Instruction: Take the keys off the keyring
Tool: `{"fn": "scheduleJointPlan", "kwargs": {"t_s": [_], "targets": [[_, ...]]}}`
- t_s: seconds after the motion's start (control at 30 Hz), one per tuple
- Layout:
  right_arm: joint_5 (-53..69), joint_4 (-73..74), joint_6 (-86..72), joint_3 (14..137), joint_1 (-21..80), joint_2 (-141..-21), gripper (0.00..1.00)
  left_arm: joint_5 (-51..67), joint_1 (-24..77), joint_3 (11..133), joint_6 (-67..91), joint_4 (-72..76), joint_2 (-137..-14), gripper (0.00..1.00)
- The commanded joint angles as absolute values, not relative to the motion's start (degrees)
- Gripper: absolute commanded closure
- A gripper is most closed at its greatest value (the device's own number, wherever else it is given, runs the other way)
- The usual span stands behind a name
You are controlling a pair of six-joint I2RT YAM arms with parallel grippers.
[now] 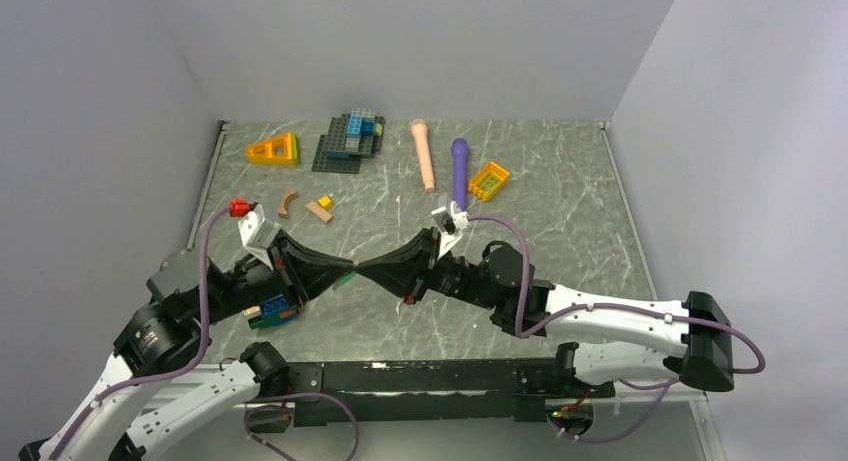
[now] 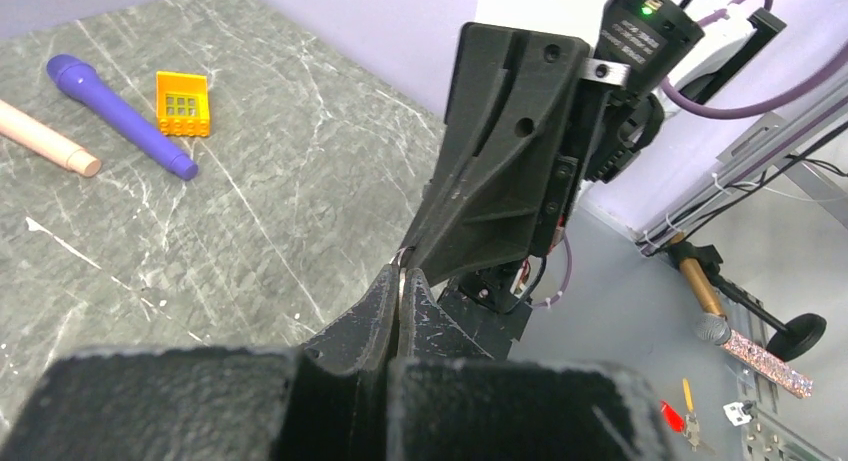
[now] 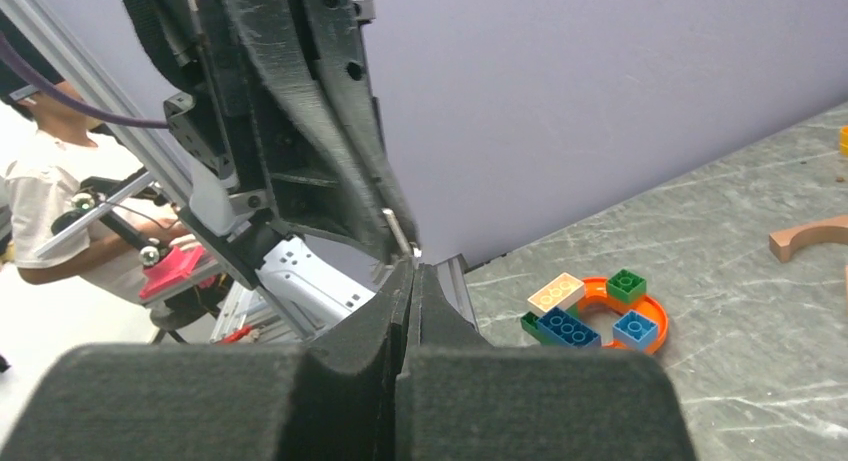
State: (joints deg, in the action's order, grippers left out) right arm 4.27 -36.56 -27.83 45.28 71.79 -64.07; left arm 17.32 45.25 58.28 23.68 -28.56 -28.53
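My two grippers meet tip to tip above the middle of the table, the left gripper [image 1: 350,272] from the left and the right gripper [image 1: 366,271] from the right. In the left wrist view the left gripper [image 2: 402,274] is shut on a thin flat strip of metal, apparently a key [image 2: 402,286] seen edge-on. A fine wire loop, the keyring [image 2: 401,252], shows at its tip and runs under the right gripper's fingers [image 2: 500,181]. In the right wrist view the right gripper [image 3: 413,269] is shut, with a bright bit of metal [image 3: 416,252] at its tip. Most of the keys and keyring are hidden.
Toys lie along the back of the table: a yellow wedge [image 1: 274,150], a grey plate with blue bricks [image 1: 349,141], a beige microphone [image 1: 424,153], a purple microphone [image 1: 459,169], a yellow block [image 1: 489,180]. An orange ring of bricks [image 3: 600,311] sits near the left arm. Walls enclose three sides.
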Motion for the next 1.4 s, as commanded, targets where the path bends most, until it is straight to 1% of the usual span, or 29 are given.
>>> {"fn": "scheduleJointPlan", "kwargs": {"t_s": [0.0, 0.07, 0.1, 0.17, 0.2, 0.27, 0.33, 0.43, 0.63, 0.77, 0.87, 0.97, 1.07, 1.27, 1.37], "targets": [[8.0, -35.2, -26.1, 48.3, 73.8, -64.2, 1.0, 11.4, 44.7, 59.6, 22.9, -25.4, -28.8, 1.0], [7.9, -33.1, -25.6, 49.3, 73.9, -64.4, 1.0, 11.9, 44.8, 60.4, 22.2, -26.3, -29.0, 1.0], [8.0, -31.9, -25.2, 49.9, 73.8, -64.4, 0.97, 12.1, 44.8, 60.8, 21.7, -26.8, -29.2, 1.0], [8.2, -29.7, -24.5, 51.2, 73.8, -64.5, 0.81, 12.4, 44.7, 62.3, 20.5, -28.4, -29.8, 1.0], [8.4, -28.4, -24.0, 51.8, 73.8, -64.5, 0.69, 12.6, 44.7, 63.0, 19.9, -29.3, -30.2, 1.0], [8.3, -24.8, -22.7, 53.5, 73.9, -64.2, 0.52, 12.8, 44.8, 64.7, 18.6, -31.5, -31.0, 1.0], [8.1, -21.5, -21.4, 54.6, 73.8, -63.5, 0.4, 13.0, 44.8, 66.4, 17.2, -33.5, -31.7, 1.0], [8.3, -16.7, -19.6, 56.1, 73.8, -61.9, 0.32, 14.2, 44.7, 68.6, 15.6, -35.8, -32.3, 1.0], [10.8, -6.5, -14.0, 59.7, 73.7, -59.5, 0.21, 16.3, 44.7, 72.8, 12.5, -40.7, -33.4, 1.0], [8.7, -2.3, -11.6, 62.1, 73.5, -58.3, 0.2, 18.9, 44.7, 75.2, 9.9, -44.4, -34.9, 1.0], [9.7, -2.2, -11.1, 63.7, 73.3, -57.8, 0.23, 21.2, 44.7, 75.8, 8.7, -45.8, -35.8, 1.0], [9.5, -1.2, -11.5, 66.0, 72.8, -59.0, 0.28, 23.9, 44.8, 75.7, 7.7, -45.9, -36.2, 1.0], [10.4, 0.4, -12.0, 68.6, 72.3, -61.2, 0.35, 25.4, 44.8, 76.1, 6.3, -46.4, -36.4, 1.0], [11.7, 3.0, -12.3, 71.6, 71.9, -65.5, 0.44, 26.9, 44.8, 75.5, 5.2, -45.2, -36.5, 1.0], [12.1, 3.1, -12.8, 72.2, 71.6, -66.6, 0.46, 27.0, 44.7, 75.4, 4.8, -45.0, -36.7, 1.0]]}}
